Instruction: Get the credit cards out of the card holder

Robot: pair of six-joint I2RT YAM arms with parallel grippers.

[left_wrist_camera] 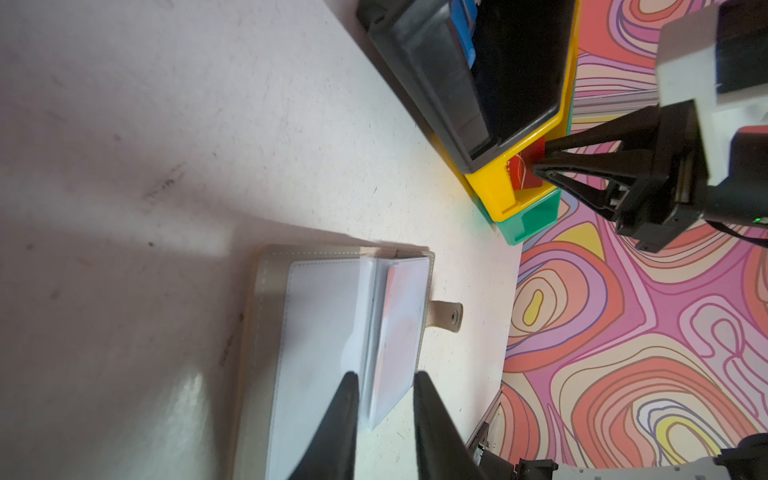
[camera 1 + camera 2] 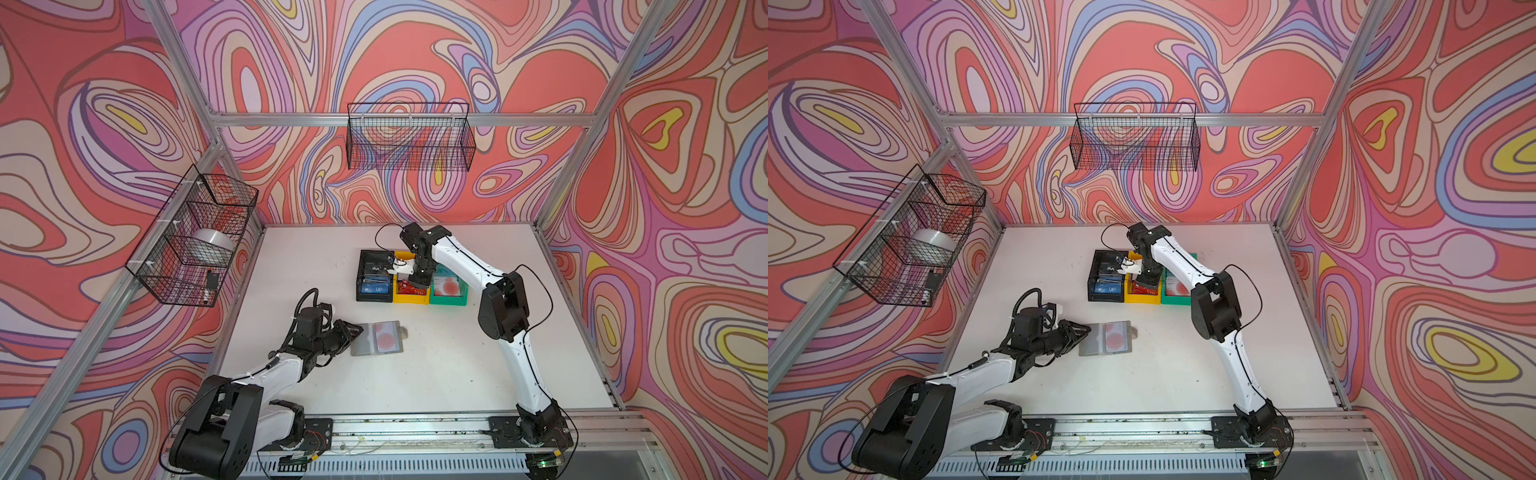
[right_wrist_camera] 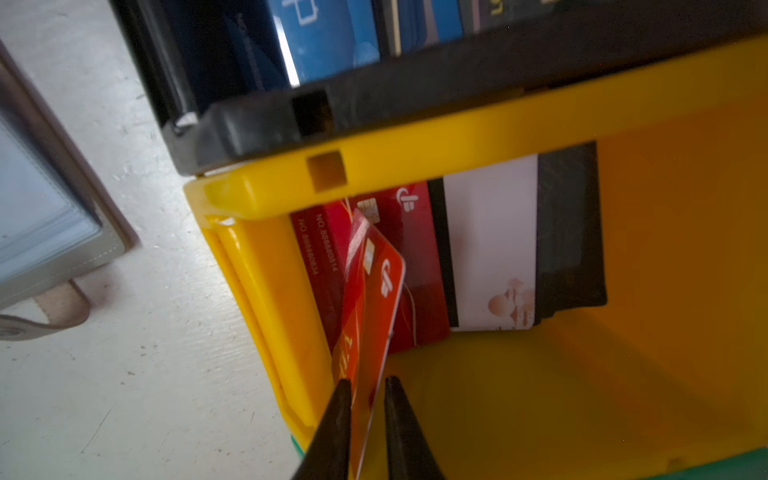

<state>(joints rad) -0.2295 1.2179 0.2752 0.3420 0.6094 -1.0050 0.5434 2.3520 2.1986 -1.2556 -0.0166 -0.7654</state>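
Our right gripper (image 3: 368, 379) stands with jaws slightly parted around one red card (image 3: 380, 299), on edge inside the yellow bin (image 3: 415, 141). Beyond its tips lie at least two more red cards (image 3: 415, 257), one white card (image 3: 490, 249) and one dark card (image 3: 569, 232). Our left gripper (image 1: 385, 372), jaws apart, hovers over the left edge of the single grey card holder (image 1: 316, 332), open flat on the table (image 1: 124, 166). One pale card with red circles (image 2: 385, 337) sits sleeved just past those tips. We count three bins: yellow, a black bin (image 3: 257, 120), a green bin (image 1: 536, 216).
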